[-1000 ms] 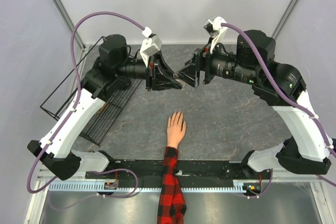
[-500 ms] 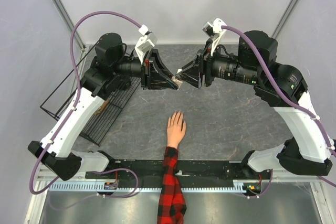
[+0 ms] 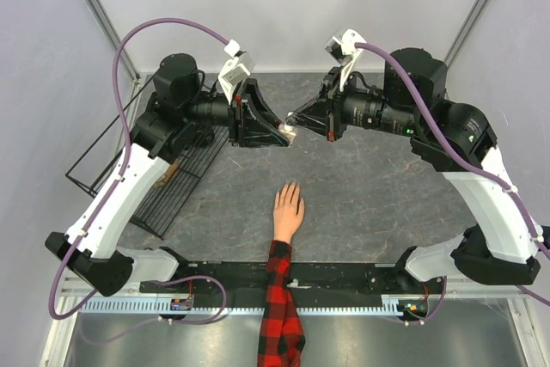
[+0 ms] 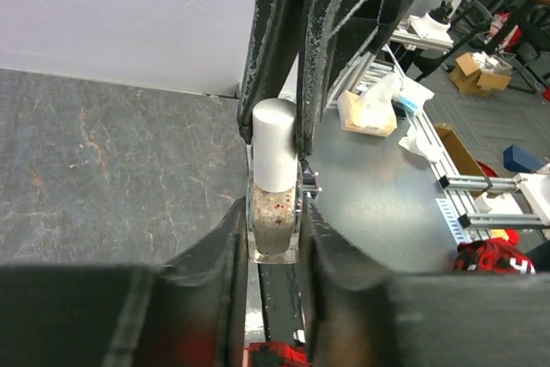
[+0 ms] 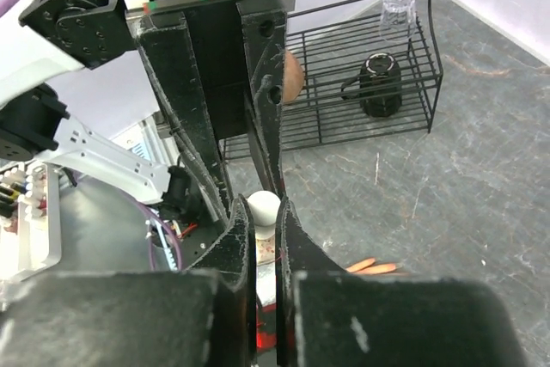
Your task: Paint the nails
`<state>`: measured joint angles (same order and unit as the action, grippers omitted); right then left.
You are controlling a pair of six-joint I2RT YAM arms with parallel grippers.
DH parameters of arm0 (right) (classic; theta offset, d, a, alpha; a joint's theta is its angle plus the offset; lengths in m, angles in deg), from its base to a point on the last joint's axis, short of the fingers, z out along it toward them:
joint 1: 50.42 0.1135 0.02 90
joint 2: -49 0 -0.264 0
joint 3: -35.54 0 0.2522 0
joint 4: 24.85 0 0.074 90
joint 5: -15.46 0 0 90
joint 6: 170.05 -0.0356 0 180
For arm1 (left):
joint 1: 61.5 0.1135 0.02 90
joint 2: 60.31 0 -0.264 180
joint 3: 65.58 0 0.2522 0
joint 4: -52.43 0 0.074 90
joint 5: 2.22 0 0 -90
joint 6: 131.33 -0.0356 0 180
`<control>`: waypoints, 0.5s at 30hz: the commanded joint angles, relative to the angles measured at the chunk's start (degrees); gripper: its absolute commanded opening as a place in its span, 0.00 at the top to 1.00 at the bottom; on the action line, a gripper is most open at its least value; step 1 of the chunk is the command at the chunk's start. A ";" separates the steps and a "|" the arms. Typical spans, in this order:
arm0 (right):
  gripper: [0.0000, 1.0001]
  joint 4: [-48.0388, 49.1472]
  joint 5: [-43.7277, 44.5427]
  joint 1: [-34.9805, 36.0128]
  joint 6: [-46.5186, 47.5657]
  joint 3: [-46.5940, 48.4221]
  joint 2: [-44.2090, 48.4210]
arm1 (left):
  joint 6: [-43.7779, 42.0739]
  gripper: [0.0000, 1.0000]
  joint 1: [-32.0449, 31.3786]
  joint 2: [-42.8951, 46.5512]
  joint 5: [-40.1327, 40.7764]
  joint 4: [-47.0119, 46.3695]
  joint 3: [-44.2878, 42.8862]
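left gripper (image 4: 273, 210) clamps polish bottle (image 4: 273, 231) | right gripper (image 5: 261, 217) pinches white cap (image 4: 275, 148) | top view shows whole mannequin hand (image 3: 288, 208), nearer, apart | right wrist alone: mug (image 5: 379, 85) in rack (image 5: 331, 105)

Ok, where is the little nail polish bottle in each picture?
Top external: the nail polish bottle is in the middle, above the mannequin hand.
Left wrist: dead centre, white cap toward the top.
Right wrist: low centre, only the white cap shows.
Shared landmark: left gripper and right gripper pinching it from opposite sides.
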<state>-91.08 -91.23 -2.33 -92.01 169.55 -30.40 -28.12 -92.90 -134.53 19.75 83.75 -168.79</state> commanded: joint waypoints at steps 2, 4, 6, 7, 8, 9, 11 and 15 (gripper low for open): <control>1.00 2.98 10.86 0.07 0.46 -3.78 0.11 | -0.72 0.01 1.34 2.67 9.46 2.02 -0.81; 1.00 6.75 23.68 0.07 -1.03 -10.01 3.09 | -4.32 0.00 1.86 4.42 23.11 6.32 -1.43; 1.00 11.32 36.99 -0.02 -3.06 -18.61 5.29 | -6.34 0.00 1.87 6.09 33.35 8.09 -0.99; 1.00 12.90 40.65 -0.02 -3.24 -21.78 7.04 | -6.70 0.00 1.87 7.58 42.54 9.15 -0.29; 1.00 16.31 45.99 -0.11 -3.41 -28.25 7.93 | -6.71 0.00 1.87 8.20 46.89 9.59 0.06; 1.00 18.00 49.00 -0.28 -4.02 -31.62 9.42 | -6.19 0.00 1.87 8.91 54.68 9.94 1.02; 1.00 23.45 51.83 -2.81 -7.08 -41.43 10.57 | -4.52 0.00 1.87 10.75 58.96 10.47 1.99; 1.00 33.02 51.32 -8.01 -10.01 -55.53 10.93 | -1.88 0.03 1.87 12.78 58.02 9.77 4.80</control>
<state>-71.97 -48.11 -6.31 -97.56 124.34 -20.67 -31.28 -91.15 -123.60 68.62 93.15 -166.24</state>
